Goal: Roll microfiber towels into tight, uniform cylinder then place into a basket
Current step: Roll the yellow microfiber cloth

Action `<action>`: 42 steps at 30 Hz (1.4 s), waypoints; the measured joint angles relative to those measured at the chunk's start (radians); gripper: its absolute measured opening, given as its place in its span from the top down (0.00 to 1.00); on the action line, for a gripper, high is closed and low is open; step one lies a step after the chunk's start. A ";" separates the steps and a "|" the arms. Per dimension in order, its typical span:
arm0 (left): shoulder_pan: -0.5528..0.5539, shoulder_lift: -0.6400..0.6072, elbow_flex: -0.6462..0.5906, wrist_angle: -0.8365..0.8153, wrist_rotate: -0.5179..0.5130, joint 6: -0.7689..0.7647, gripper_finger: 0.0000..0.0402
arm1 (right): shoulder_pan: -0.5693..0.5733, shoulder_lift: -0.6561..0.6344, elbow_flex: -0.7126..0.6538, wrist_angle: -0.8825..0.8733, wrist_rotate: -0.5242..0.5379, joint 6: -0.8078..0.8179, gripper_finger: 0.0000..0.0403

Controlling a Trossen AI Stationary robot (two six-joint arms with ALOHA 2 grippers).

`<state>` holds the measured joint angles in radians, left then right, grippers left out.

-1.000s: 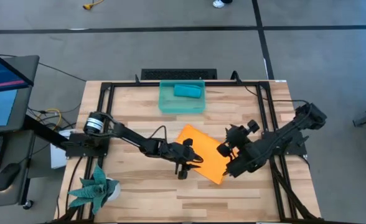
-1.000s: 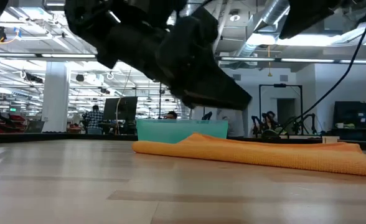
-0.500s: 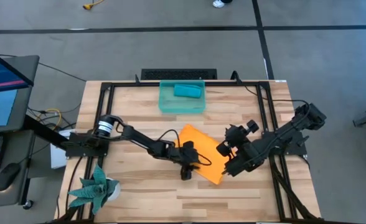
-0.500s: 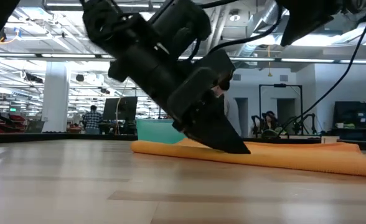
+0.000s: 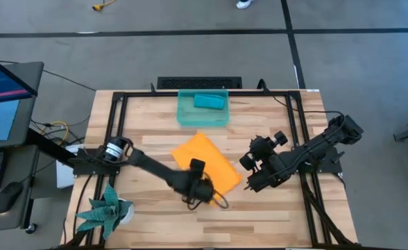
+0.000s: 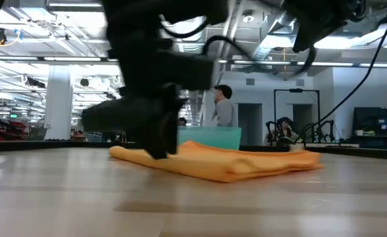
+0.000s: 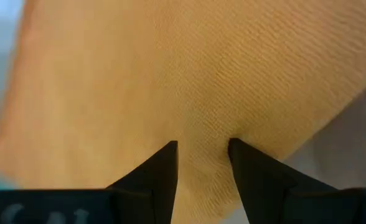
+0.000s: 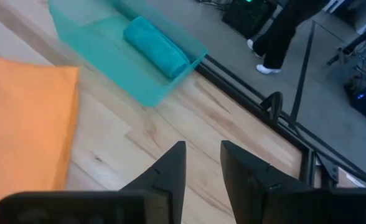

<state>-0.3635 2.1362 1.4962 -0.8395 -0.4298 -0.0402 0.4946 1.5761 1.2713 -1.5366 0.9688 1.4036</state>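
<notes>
The orange microfiber towel point(image 5: 205, 161) lies flat on the wooden table's middle, slightly rumpled in the low view point(image 6: 233, 163). My left gripper point(image 5: 197, 192) stands over its near-left edge, pointing steeply down and part open on the cloth point(image 7: 203, 163). My right gripper point(image 5: 248, 180) hangs above the table just right of the towel, its fingers point(image 8: 173, 168) a little apart with nothing between them. The teal towel point(image 5: 209, 101), rolled up, lies inside the basket point(image 5: 190, 117) at the table's far edge; the right wrist view also shows the roll point(image 8: 155, 46). My left gripper has its two fingers apart on the orange towel, close to the cloth's near edge point(image 7: 203, 140), where the fabric puckers. The fingers come from above, slanting down. The towel lies on the table under the parted fingers; one layer or several, I cannot tell.
A green spiky plant point(image 5: 107, 208) stands at the near left corner. A black metal frame point(image 5: 117, 104) borders the table. Bare wood point(image 5: 273, 222) lies along the near side. A person point(image 6: 223, 108) stands in the room beyond the table.
My left gripper has tipped from nearly level to steeply down and gone toward the table's left edge, drawing the orange towel with it. The whole towel has slid left along the table and bunched slightly, ending farther from my right gripper.
</notes>
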 joint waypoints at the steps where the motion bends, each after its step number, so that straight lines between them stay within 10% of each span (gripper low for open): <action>1: -0.022 0.005 0.016 -0.053 -0.057 -0.019 0.65 | 0.000 0.000 0.000 0.002 0.000 0.000 0.69; 14: -0.129 0.003 0.066 -0.580 -0.359 -0.476 0.65 | 0.000 0.000 0.000 0.011 0.000 0.000 0.70; 27: -0.024 -0.059 -0.163 -0.583 -0.289 -0.583 0.65 | 0.000 0.000 0.000 0.131 0.001 -0.178 0.70; 42: -0.109 -0.566 -0.471 -0.167 -0.495 -0.602 0.65 | -0.075 0.000 0.001 0.693 -0.136 -0.727 0.71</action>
<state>-0.4728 1.5699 1.0256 -1.0067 -0.9248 -0.6420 0.4198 1.5764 1.2720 -0.8434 0.8326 0.6769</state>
